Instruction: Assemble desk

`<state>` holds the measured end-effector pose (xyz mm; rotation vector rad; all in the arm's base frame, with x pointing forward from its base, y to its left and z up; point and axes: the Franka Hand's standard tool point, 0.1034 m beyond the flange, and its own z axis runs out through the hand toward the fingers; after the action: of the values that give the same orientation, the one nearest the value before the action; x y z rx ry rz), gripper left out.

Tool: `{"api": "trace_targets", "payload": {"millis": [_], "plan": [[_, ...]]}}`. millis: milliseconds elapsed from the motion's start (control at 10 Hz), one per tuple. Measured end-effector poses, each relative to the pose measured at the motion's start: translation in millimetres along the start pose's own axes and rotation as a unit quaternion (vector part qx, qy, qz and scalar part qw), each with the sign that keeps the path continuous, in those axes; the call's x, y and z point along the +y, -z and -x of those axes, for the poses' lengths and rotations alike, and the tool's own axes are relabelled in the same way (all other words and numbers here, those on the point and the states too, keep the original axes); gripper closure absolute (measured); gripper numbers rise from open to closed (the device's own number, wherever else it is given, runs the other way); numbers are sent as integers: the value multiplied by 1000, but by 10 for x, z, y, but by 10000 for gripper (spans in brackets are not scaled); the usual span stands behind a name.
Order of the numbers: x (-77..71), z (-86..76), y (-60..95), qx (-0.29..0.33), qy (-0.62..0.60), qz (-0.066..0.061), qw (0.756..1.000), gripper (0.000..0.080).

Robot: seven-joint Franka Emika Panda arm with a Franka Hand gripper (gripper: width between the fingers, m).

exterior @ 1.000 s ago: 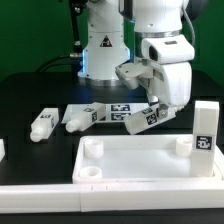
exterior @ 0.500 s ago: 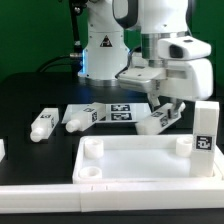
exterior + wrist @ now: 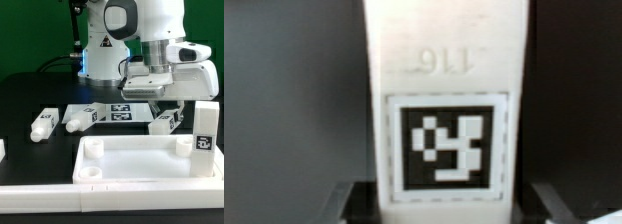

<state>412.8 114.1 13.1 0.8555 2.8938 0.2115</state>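
Exterior view: gripper (image 3: pixel 168 106) is part-closed on the held leg (image 3: pixel 165 122), which is tilted, resting on the table just behind the far rim of the tabletop (image 3: pixel 130 170), near a round socket (image 3: pixel 183 143). Upright leg (image 3: pixel 203 128) stands at the exterior view's right; can't tell if it's seated. Two loose legs (image 3: pixel 60 121) lie near the marker board (image 3: pixel 112 110). Looks like set-down — next: open the gripper, leave the leg lying on the table.

Wrist view: held leg (image 3: pixel 441 60) is white and flat-faced with a square tag (image 3: pixel 446 150) — dark fingers (image 3: pixel 358 205) flank it.
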Motion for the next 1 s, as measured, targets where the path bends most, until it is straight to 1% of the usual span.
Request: {"api": "trace_targets", "payload": {"millis": [100, 200, 300, 400, 500, 600, 700, 800, 900, 1000], "plan": [[0, -2, 0, 0, 0, 0, 1000, 437], [1, -1, 3, 0, -1, 0, 1000, 301], [27, 16, 84, -6, -16, 4, 1000, 301], [77, 28, 229, -15, -20, 8, 1000, 183], [143, 99, 361, -27, -26, 16, 999, 159], [207, 187, 440, -36, -87, 15, 995, 159], [275, 316, 492, -44, -132, 16, 990, 151], [377, 463, 526, -51, -214, 25, 975, 151], [476, 474, 489, -48, -288, 32, 956, 150], [511, 472, 450, -45, -335, 33, 941, 150]]}}
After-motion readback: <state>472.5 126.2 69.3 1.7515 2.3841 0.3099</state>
